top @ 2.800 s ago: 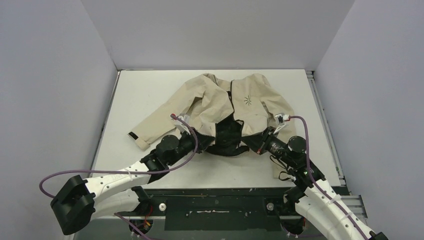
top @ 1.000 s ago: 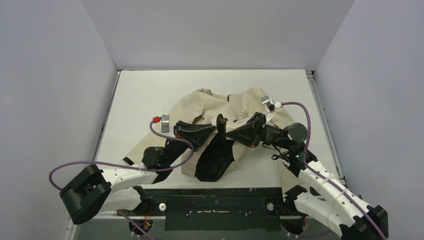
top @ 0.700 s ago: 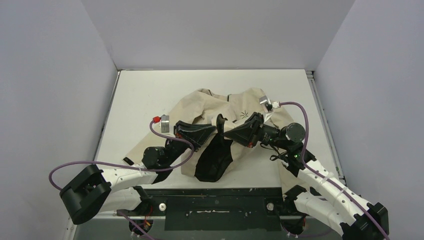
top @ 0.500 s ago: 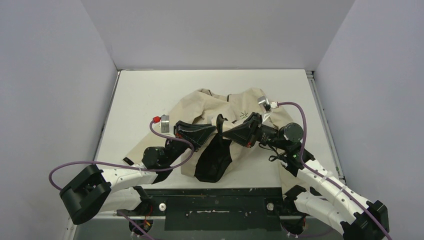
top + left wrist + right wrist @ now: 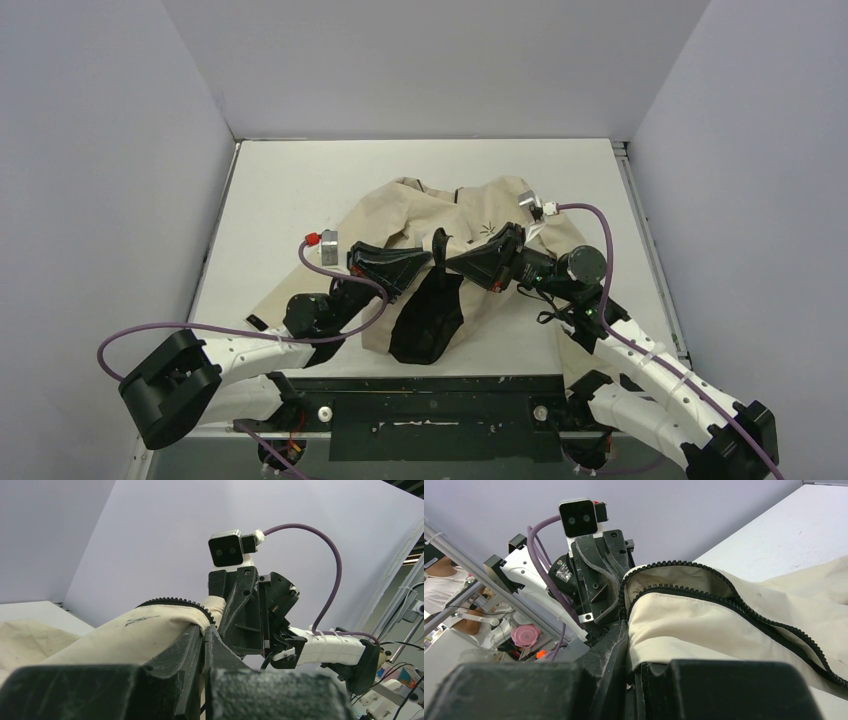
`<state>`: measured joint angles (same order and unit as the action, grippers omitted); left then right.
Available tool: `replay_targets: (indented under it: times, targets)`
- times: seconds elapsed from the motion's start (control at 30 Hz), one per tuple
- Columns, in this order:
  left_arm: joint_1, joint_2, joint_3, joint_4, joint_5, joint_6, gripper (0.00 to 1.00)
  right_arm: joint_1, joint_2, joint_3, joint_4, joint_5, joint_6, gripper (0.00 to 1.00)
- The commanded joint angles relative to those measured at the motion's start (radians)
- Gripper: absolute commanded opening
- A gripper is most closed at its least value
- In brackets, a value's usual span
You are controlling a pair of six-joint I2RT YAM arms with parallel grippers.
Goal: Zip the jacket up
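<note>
While the jacket (image 5: 400,215) lies bunched on the table (image 5: 300,170) in the top view, the left gripper (image 5: 430,258) and right gripper (image 5: 452,262) meet at its raised front. Left wrist view: fingers clamp tan cloth below the zipper teeth (image 5: 172,600). Right wrist view: fingers pinch the other toothed edge (image 5: 664,587).

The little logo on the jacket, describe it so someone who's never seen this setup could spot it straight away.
On the white table lies a bunched-up beige jacket. On its chest panel, just past the right gripper toward the back wall, sits the logo. It is a small black starburst, the only mark on that plain tan panel.
</note>
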<state>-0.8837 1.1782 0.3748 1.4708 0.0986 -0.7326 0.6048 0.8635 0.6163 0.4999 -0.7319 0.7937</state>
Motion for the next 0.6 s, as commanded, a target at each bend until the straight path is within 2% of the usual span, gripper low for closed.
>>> replay_targets:
  times: [0.0, 0.57]
  targets:
    - [-0.005, -0.026, 0.007, 0.063, 0.01, -0.008, 0.0, 0.01, -0.015, 0.048, 0.1, 0.014, -0.018, 0.0]
    - [-0.027, -0.002, 0.014, -0.012, 0.011, 0.032, 0.0, 0.01, -0.021, 0.076, 0.113, 0.011, -0.012, 0.0]
